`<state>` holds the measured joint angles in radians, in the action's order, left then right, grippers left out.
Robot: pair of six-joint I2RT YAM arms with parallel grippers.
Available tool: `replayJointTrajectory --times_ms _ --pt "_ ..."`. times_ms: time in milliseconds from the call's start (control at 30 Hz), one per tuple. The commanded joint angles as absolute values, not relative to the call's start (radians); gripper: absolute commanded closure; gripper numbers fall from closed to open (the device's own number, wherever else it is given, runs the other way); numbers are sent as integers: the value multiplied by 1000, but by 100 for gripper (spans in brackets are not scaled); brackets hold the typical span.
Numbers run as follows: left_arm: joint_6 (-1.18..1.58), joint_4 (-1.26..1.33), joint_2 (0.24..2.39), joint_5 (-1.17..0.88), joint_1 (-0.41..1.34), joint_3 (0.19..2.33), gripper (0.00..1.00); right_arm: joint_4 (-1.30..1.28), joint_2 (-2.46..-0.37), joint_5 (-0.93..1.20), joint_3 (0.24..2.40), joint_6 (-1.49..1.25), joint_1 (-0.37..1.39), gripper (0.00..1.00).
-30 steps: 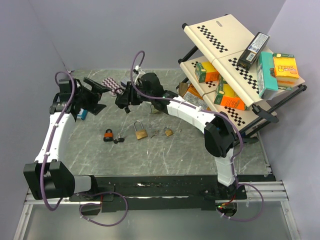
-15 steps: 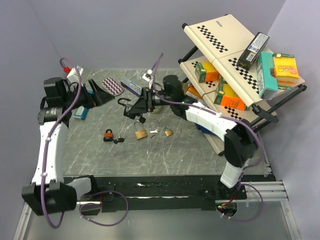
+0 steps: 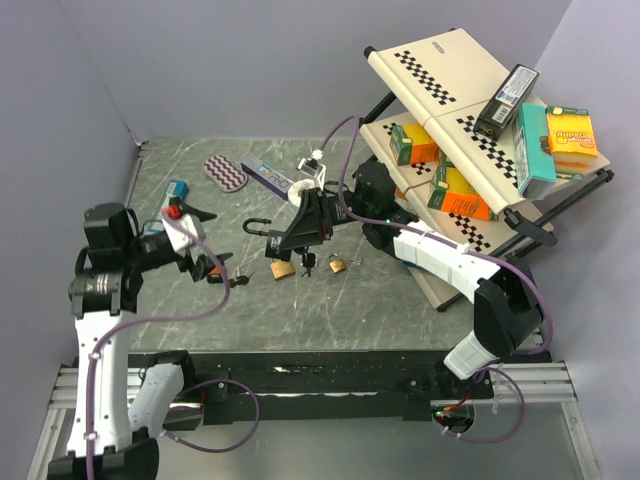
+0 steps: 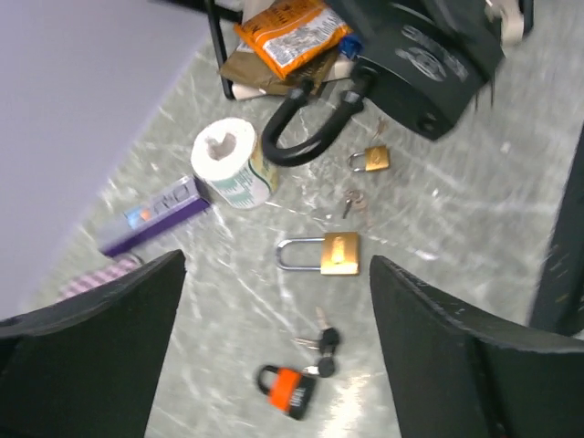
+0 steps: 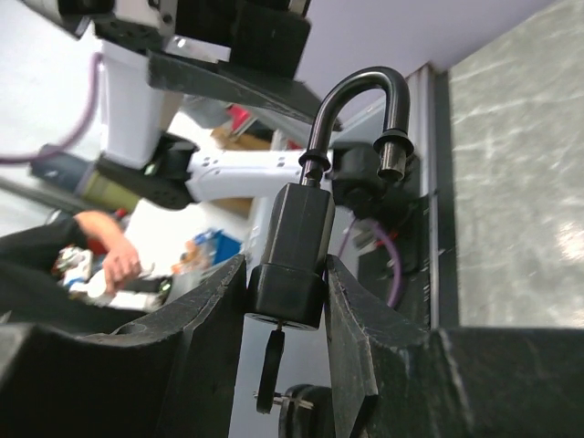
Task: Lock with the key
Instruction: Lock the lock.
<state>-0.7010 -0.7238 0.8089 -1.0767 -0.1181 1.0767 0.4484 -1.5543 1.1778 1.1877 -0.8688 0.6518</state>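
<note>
My right gripper (image 3: 292,236) is shut on a black padlock (image 3: 270,232) and holds it above the table, its shackle (image 5: 360,100) swung open. In the right wrist view the padlock body (image 5: 297,239) sits between my fingers, with a key (image 5: 271,370) hanging from its underside. My left gripper (image 3: 205,262) is open and empty, hovering over an orange padlock (image 4: 290,392) with black-headed keys (image 4: 321,342) beside it. A brass long-shackle padlock (image 4: 328,254), a small brass padlock (image 4: 370,159) and loose keys (image 4: 351,199) lie on the table.
A slanted rack (image 3: 470,130) with boxes stands at the right. A tape roll (image 4: 233,164), a purple box (image 4: 155,212), a patterned pouch (image 3: 225,172) and a small blue item (image 3: 177,188) lie at the back of the marbled table (image 3: 380,300).
My left arm has swung back toward the near edge and risen over the orange padlock. My right gripper has carried the black padlock right and nearer, above the brass padlocks.
</note>
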Motion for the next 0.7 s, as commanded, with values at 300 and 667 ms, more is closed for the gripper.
replayJointTrajectory --times_ms 300,667 --pt "-1057 -552 689 -1014 87 973 32 718 -1506 1279 1137 -1031 666 100" --pt "-1058 -479 732 -973 184 974 43 716 -1512 1290 1149 -1034 693 100"
